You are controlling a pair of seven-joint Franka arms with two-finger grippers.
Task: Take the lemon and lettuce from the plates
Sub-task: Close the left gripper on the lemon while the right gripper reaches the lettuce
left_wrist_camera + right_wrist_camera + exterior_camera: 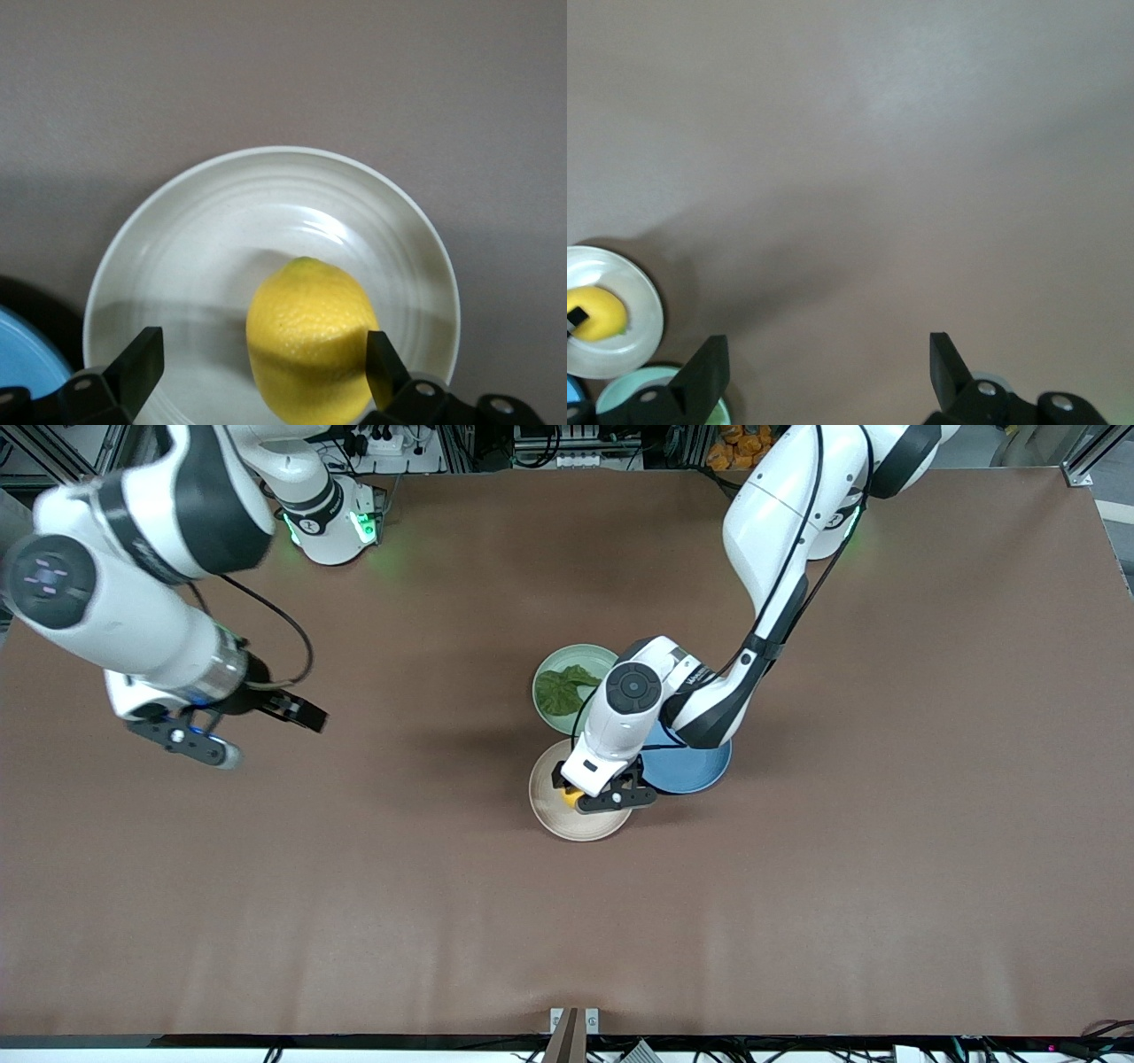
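The yellow lemon lies on the beige-pink plate, the plate nearest the front camera. My left gripper is down over that plate, open, with the lemon between its fingers. In the left wrist view the lemon sits close against one finger, with a wide gap to the other, over the plate. The dark green lettuce lies on the mint green plate, farther from the front camera. My right gripper is open and empty over bare table toward the right arm's end.
A blue plate lies beside the beige-pink plate, partly under the left arm. The right wrist view shows brown table under my right gripper, with the lemon and the mint plate's rim at its edge.
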